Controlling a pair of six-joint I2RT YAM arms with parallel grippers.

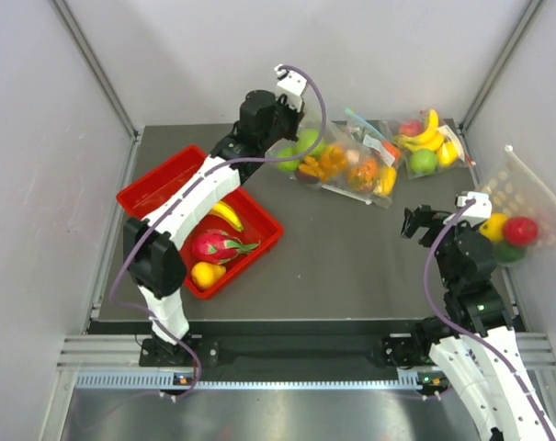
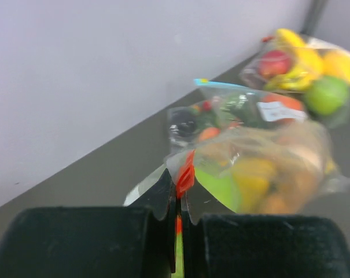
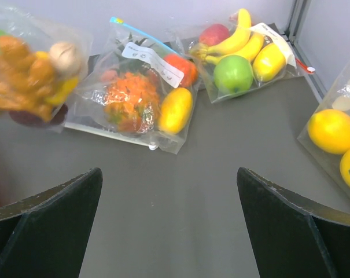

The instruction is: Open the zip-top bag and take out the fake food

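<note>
While the left gripper (image 2: pixel 179 202) is shut tight on the red zip (image 2: pixel 185 174) of the bag (image 1: pixel 307 158), just right of the tray (image 1: pixel 153 184), the bag looks not yet open, the fake food (image 2: pixel 250 179) is all inside, and the right gripper (image 3: pixel 169 226), farther right of the tray, gapes wide and holds nothing.

Bright even light, blurred wrist views

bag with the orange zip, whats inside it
Through the clear bag: orange segments, a beige piece, a yellow piece and green apples. The left gripper is shut on its zip; from above the arm covers that end.
</note>
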